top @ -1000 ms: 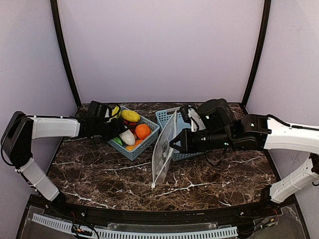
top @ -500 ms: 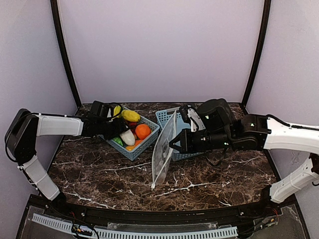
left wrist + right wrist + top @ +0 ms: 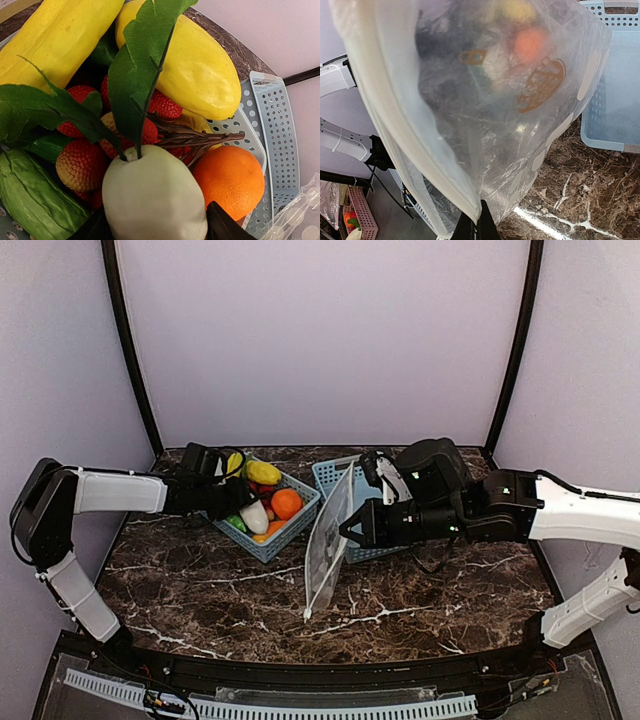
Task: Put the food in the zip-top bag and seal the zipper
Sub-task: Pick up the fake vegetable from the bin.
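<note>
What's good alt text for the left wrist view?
Close-up of a white oblong piece flanked by the dark fingers of the left gripper, grip unclear, in a light-blue basket. Around it lie an orange, yellow pieces, red lychees and green leaves; a corner of the zip-top bag shows bottom right.

Orange fruit (image 3: 228, 180), white-dotted clear bag (image 3: 328, 540)

Food (image 3: 262, 502) in the left basket (image 3: 287, 534), zip-top bag (image 3: 328, 538) just right of it, before the right basket (image 3: 331, 474)
</note>
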